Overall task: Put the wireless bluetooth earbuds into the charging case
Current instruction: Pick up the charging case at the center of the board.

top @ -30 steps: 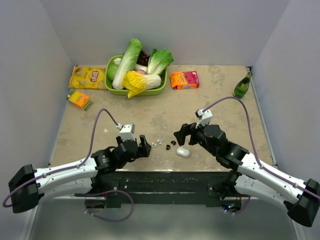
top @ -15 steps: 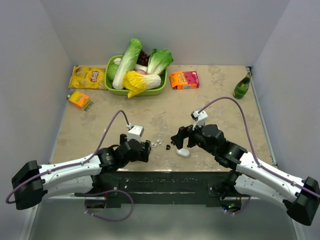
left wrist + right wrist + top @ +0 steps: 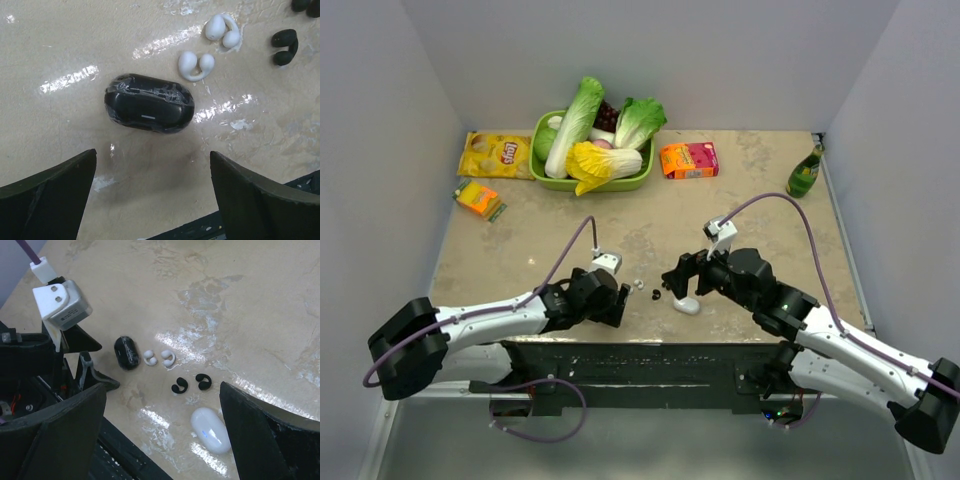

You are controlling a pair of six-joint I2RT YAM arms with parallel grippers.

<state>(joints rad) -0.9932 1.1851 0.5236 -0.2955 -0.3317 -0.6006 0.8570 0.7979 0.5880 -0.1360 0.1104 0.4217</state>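
Observation:
Two white earbuds (image 3: 196, 65) (image 3: 222, 27) lie on the table just beyond a black oval case (image 3: 149, 109). My left gripper (image 3: 152, 195) is open and empty, its jaws standing wide on the near side of the black case. The closed white charging case (image 3: 211, 430) lies on the table between the jaws of my right gripper (image 3: 160, 440), which is open, empty and above it. The right wrist view also shows the white earbuds (image 3: 150, 357) (image 3: 167, 358). From the top view the charging case (image 3: 687, 305) sits beside my right gripper (image 3: 678, 285), and my left gripper (image 3: 617, 300) is left of it.
Two black earbuds (image 3: 179, 386) (image 3: 203, 381) lie between the white earbuds and the charging case. A green basket of vegetables (image 3: 545, 175), a chip bag (image 3: 495, 155), an orange box (image 3: 688, 160), a small packet (image 3: 478, 199) and a green bottle (image 3: 805, 172) stand at the back. The table's near edge is close.
My left gripper has moved down, close to the black case and white earbuds. My right gripper has shifted slightly left and down over the white charging case.

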